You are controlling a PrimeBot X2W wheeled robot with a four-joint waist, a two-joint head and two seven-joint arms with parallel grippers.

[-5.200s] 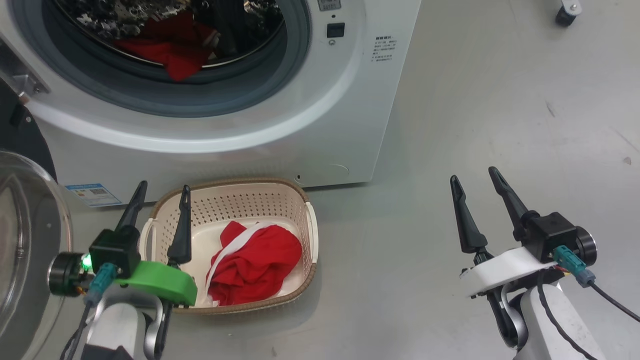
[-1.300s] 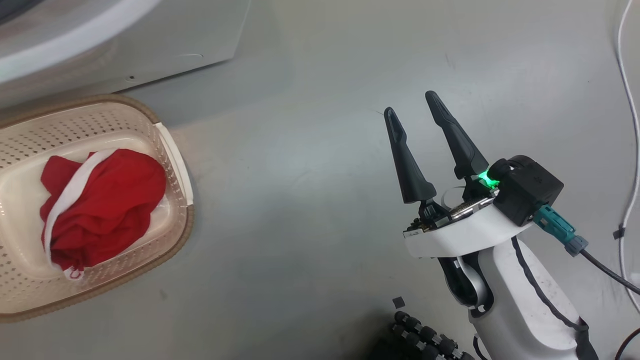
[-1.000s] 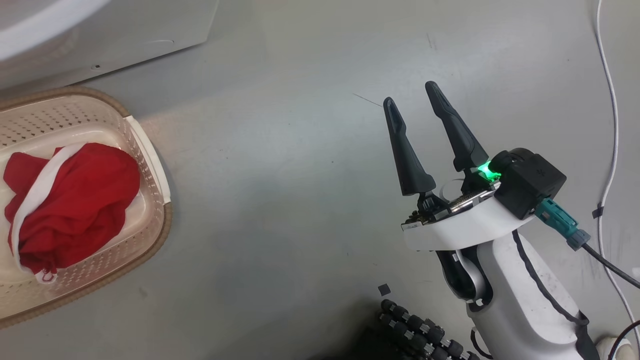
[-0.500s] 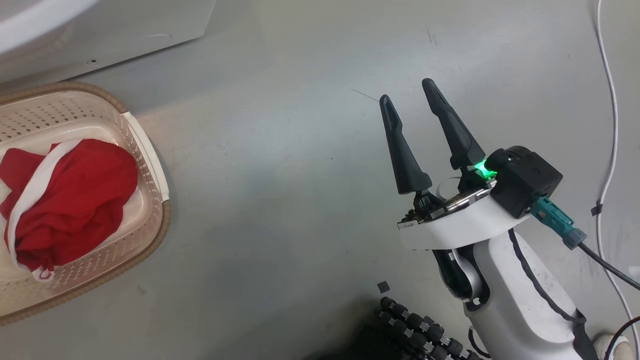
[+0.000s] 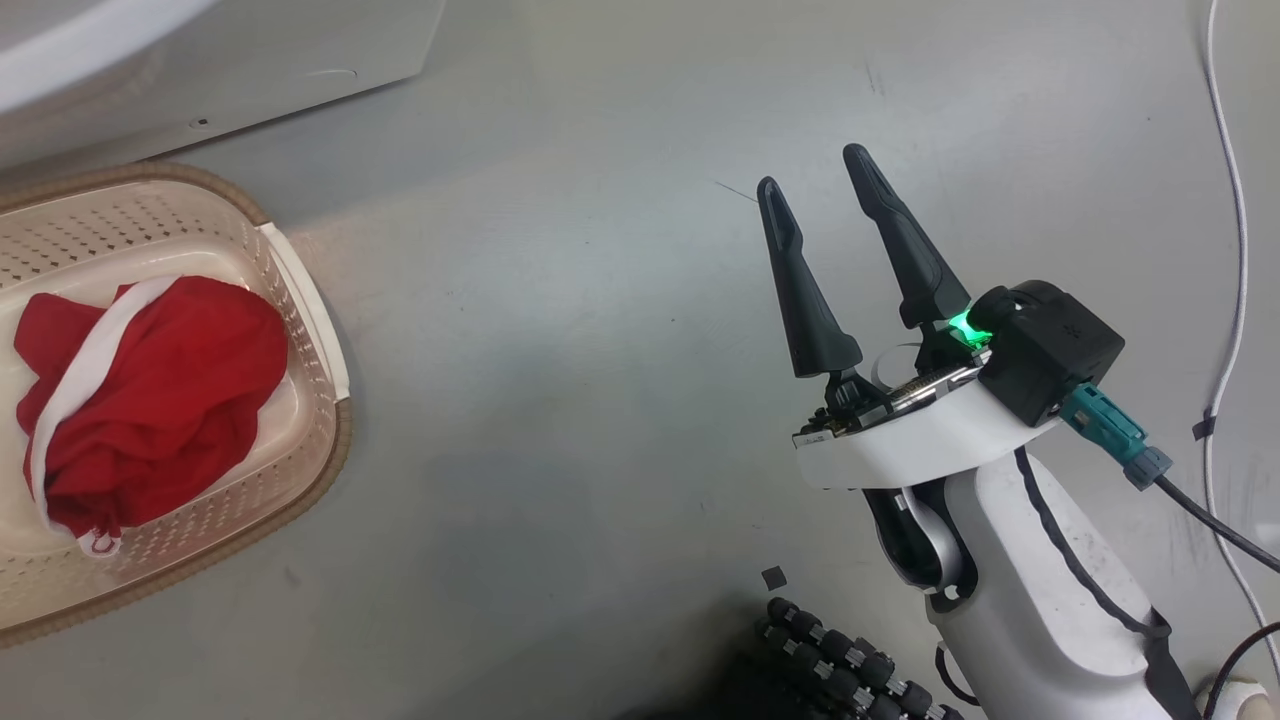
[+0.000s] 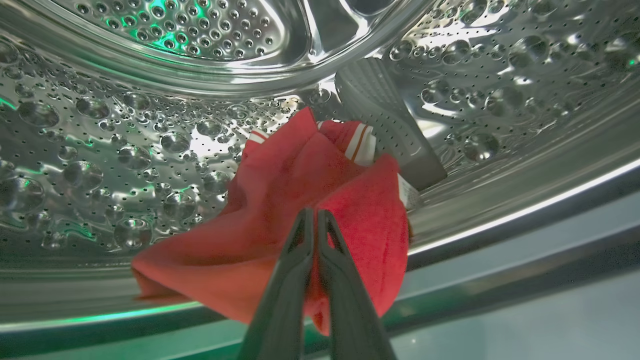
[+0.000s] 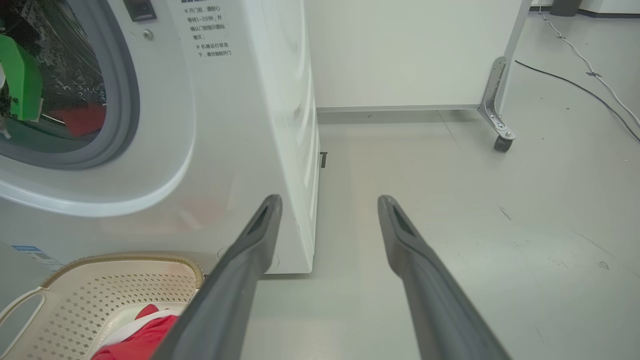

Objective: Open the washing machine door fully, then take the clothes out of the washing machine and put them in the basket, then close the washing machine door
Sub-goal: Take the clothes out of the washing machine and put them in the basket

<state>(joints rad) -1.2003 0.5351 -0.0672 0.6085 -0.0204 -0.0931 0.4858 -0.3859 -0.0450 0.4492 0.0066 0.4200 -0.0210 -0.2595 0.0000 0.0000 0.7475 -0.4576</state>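
Pinching the clothes inside the washing machine is the left gripper — the right gripper is hovering spread wide, three o'clock of the basket.

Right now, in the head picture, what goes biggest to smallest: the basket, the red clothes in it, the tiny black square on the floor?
1. The basket, even though the picture's edge cuts it off.
2. The red clothes, lying inside it.
3. The black square, by far the smallest.

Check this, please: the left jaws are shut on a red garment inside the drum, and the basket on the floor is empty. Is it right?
No: the basket holds red clothes, as the head view shows. The rest is right.
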